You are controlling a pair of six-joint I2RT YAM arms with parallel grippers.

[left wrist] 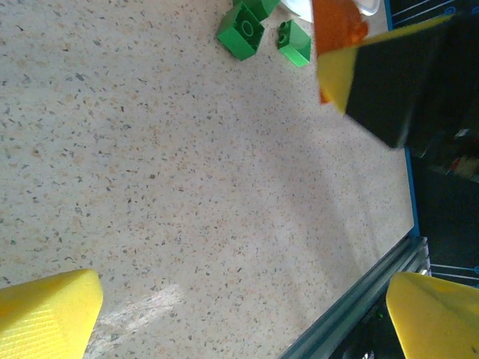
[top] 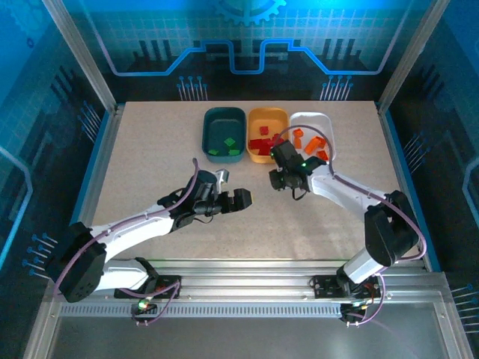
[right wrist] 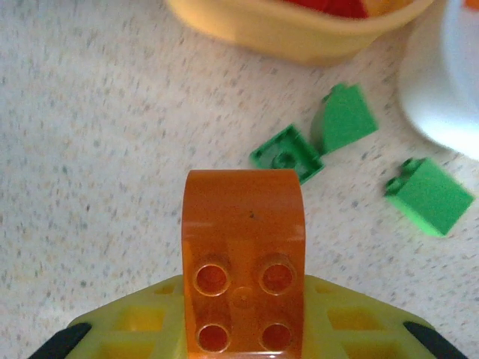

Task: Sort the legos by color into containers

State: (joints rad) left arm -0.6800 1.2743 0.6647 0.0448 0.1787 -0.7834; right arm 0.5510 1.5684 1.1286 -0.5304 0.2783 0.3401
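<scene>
Orange brick (right wrist: 243,254) first: glossy amber-orange plastic, one end rounded off like an arch, and four round hollows were seen on the face turned to the wrist camera. It was pinched between the yellow-green fingers (right wrist: 127,333) of the right gripper (top: 280,153), with the rounded end poking out past the fingertips. It was lifted clear of the tabletop.

Just beyond it, three loose green bricks (right wrist: 288,153) were scattered on the speckled table (top: 150,164). One was lying flat with a round hole showing, and the other two were tipped at odd angles. They were parked right in front of the orange tray (right wrist: 299,37) and beside the corner of the white tray (right wrist: 449,97).

From above, the three trays were lined up side by side along the far part of the table: dark teal tray (top: 224,126) on the left, orange in the middle, white on the right. A few green pieces (top: 228,142) were seen in the teal one, red bricks (top: 260,146) in the orange one, and orange pieces (top: 310,143) in the white one.

The left gripper (top: 232,188) was spread wide with nothing between its yellow fingertips (left wrist: 45,314). It was held over bare table, to the left of the right gripper and well short of the trays.
</scene>
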